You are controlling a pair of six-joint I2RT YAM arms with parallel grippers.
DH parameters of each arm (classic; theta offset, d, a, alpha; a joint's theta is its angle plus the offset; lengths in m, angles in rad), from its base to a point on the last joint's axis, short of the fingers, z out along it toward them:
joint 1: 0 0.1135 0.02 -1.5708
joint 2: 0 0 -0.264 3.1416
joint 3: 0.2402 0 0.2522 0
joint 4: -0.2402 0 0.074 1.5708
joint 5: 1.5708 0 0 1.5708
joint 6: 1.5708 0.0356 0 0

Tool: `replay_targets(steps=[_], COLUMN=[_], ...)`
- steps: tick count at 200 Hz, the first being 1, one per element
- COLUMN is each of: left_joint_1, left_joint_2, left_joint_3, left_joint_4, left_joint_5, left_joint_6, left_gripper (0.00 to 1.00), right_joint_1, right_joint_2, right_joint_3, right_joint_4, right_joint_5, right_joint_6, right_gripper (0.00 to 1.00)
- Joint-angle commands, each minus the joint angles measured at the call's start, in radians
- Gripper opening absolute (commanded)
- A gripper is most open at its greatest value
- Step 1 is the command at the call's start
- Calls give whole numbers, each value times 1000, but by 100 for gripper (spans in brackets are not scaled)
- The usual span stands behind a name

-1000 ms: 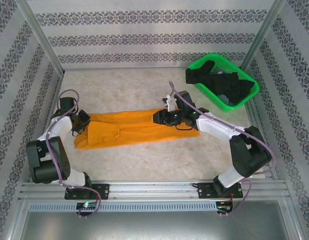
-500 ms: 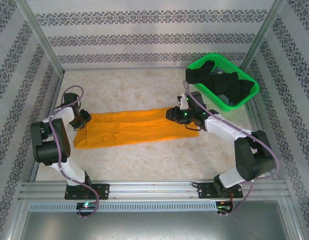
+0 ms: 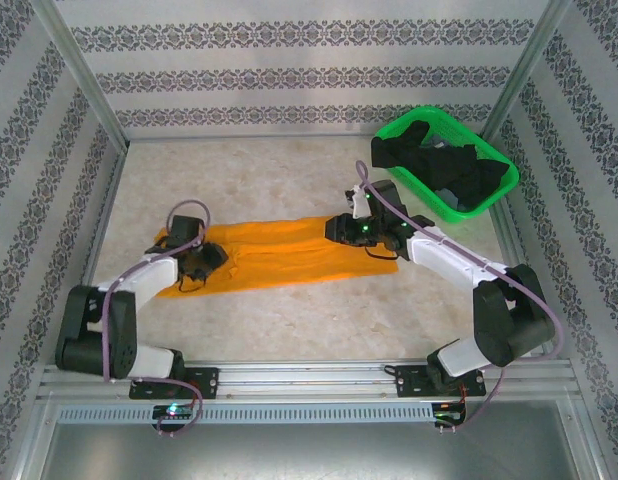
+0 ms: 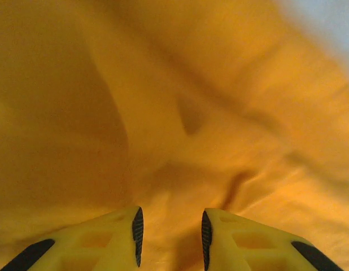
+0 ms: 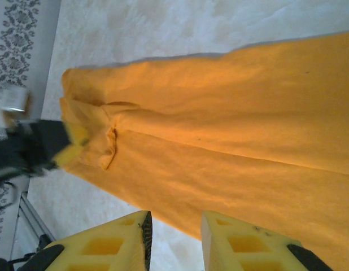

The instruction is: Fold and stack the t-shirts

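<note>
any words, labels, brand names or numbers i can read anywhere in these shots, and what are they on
None can be read.
The orange t-shirt is plain cloth with no print.
The green basket shows no label.
The wall bands carry a flower-like pattern, not letters.

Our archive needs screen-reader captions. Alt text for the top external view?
A mustard-orange t-shirt, folded into a long strip, lies flat, the left gripper near its left end, the right gripper near its right. A green basket far right holds black t-shirts.
</note>
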Motion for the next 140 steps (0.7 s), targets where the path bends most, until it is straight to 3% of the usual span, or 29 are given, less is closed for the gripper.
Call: replay_targets(steps=[1, 37, 75, 140], left_joint_1=[-36, -58, -76, -125], left_joint_2=[35, 67, 21, 13], left_joint_3=[-14, -17, -2, 29], left_joint_4=[167, 197, 107, 62], left_joint_5=[66, 71, 37, 42], left_joint_6=[-93, -105, -103, -126], left_gripper=[35, 32, 27, 27], right_joint_1=[15, 15, 12, 12], right_joint_2=[-18, -27, -29, -9], right_joint_3=[31, 23, -1, 4], right_joint_4=[4, 4, 22, 39], right_joint_5=[-23, -20, -21, -32], right_joint_6=[-16, -14, 3, 14], right_gripper=[31, 32, 32, 32])
